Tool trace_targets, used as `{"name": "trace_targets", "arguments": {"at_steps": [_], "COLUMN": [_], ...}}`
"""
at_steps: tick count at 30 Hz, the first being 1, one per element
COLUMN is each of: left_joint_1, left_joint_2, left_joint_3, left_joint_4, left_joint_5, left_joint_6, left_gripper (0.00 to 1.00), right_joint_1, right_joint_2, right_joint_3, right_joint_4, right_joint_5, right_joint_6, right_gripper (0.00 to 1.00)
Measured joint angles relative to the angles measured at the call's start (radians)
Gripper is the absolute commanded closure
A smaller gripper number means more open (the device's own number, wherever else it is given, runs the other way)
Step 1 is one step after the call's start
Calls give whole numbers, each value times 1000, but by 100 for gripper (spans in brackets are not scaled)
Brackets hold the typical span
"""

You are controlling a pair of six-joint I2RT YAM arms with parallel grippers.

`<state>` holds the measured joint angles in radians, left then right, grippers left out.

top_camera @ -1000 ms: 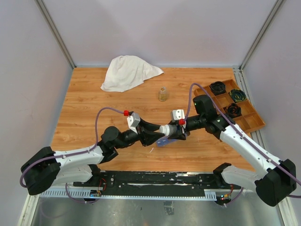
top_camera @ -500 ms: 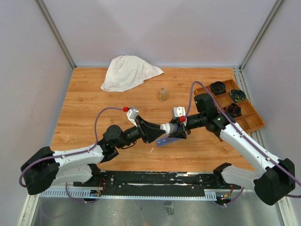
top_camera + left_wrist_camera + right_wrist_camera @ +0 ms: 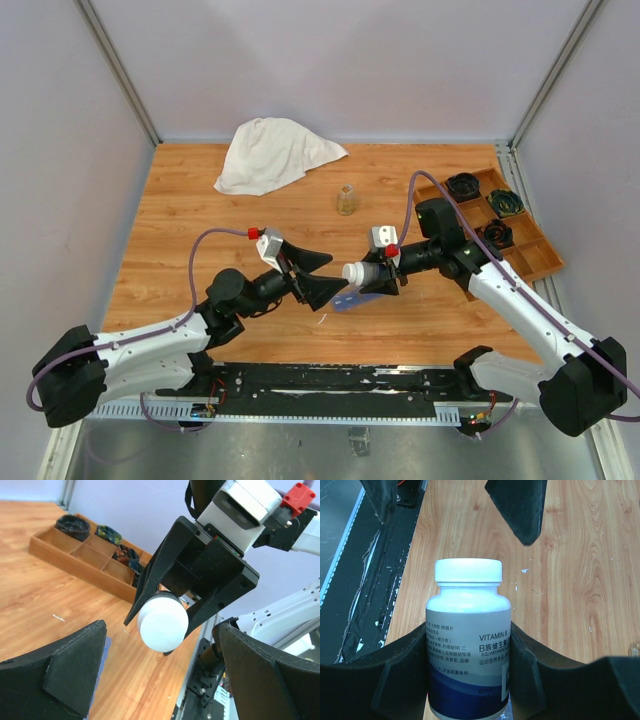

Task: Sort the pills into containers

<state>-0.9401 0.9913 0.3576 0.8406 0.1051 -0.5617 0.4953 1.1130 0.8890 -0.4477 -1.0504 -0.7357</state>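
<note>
The right gripper (image 3: 380,276) clamps the white plastic vitamin bottle (image 3: 468,645) sideways, its white screw cap (image 3: 162,622) toward nine o'clock. The left gripper (image 3: 322,277) stands wide just off it. It should centre on the cap, then close and twist. The translucent blue pill-organizer strip (image 3: 347,300) lies on the desk at the bottle's six o'clock.

Overhead rear view over the table (image 3: 200,210); close wrist views face to face, both on the white bottle (image 3: 467,645).
</note>
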Motion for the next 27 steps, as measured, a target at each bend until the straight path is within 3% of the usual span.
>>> {"name": "trace_targets", "arguments": {"at_steps": [8, 15, 21, 25, 27], "left_joint_1": [0, 1, 26, 60, 68], "left_joint_2": [-82, -61, -20, 16, 34], "left_joint_3": [-46, -26, 31, 76, 89], "left_joint_4": [16, -31, -95, -106, -106], "left_joint_5": [59, 208, 264, 301, 320], "left_joint_6": [233, 527, 692, 719, 724], "left_gripper": [1, 3, 5, 12, 20], "right_joint_1": [0, 0, 0, 0, 0], "right_joint_2": [0, 0, 0, 0, 0], "right_joint_3": [0, 0, 0, 0, 0], "right_joint_4": [0, -5, -8, -17, -22], "right_joint_5": [-12, -23, -24, -24, -24], "right_joint_6": [0, -1, -2, -6, -6], "right_gripper": [99, 99, 99, 99, 99]}}
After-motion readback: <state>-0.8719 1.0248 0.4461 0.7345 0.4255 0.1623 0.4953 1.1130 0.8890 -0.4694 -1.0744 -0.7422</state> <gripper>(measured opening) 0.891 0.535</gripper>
